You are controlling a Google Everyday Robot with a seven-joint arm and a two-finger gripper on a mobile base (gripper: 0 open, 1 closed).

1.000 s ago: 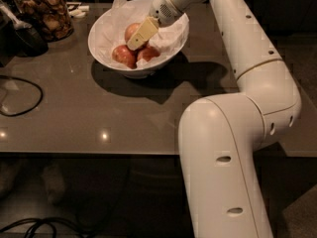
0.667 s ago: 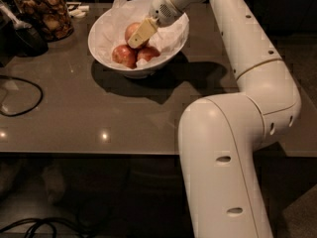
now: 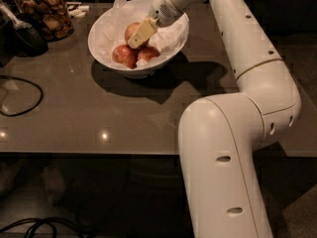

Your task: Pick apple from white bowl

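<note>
The white bowl (image 3: 101,31) stands on the grey table at the back, lined with crinkled white paper. Three apples lie in it. The paler, golden-red apple (image 3: 131,29) sits at the back of the bowl, and two smaller, redder apples (image 3: 124,55) lie in front of it. My gripper (image 3: 135,39) reaches down into the bowl from the upper right. It is right at the paler apple, covering that apple's right side and hiding part of it.
A glass jar of brown snacks (image 3: 47,14) stands at the back left beside a dark object (image 3: 22,36). A black cable (image 3: 20,98) loops on the table's left. My white arm (image 3: 247,48) crosses the right side. The table's front edge (image 3: 89,152) is near.
</note>
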